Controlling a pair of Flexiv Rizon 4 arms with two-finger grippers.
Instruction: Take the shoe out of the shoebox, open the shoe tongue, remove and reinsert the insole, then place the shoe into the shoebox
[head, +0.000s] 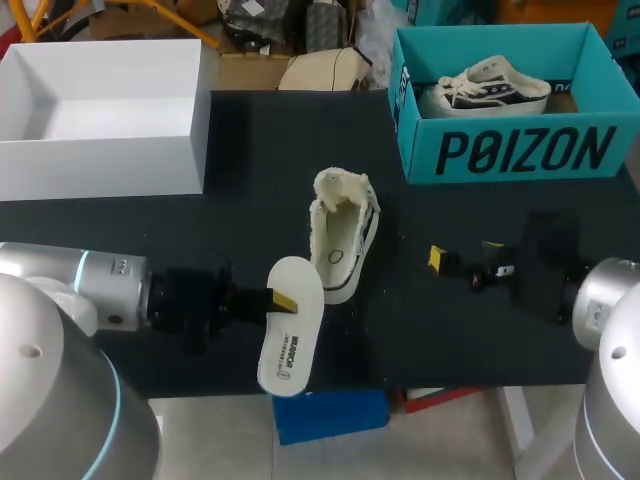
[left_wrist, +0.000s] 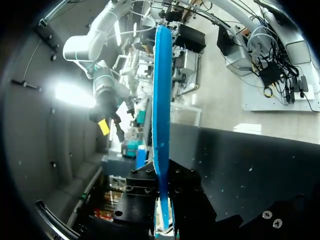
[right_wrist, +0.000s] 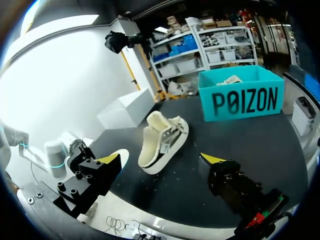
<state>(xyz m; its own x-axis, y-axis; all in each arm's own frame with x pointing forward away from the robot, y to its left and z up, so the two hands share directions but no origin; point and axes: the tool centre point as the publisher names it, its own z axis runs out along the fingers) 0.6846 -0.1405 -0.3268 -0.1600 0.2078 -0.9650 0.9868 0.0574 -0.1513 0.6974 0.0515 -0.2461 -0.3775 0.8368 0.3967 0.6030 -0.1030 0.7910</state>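
The shoe (head: 343, 235) lay in the middle, the insole (head: 292, 340) just before it; the shoebox (head: 520, 152) stood behind at the right, another box (head: 100, 165) behind at the left.

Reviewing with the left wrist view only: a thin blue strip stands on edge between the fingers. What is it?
Observer: The insole, white on its upper face, clamped in the left gripper near the front edge of the table.
Operator: Where is the shoe?
Observer: The shoe sits mid-table, its opening spread wide, just past the insole's far end.
Operator: And the right gripper?
Observer: The right gripper is open and empty, to the shoe's right.
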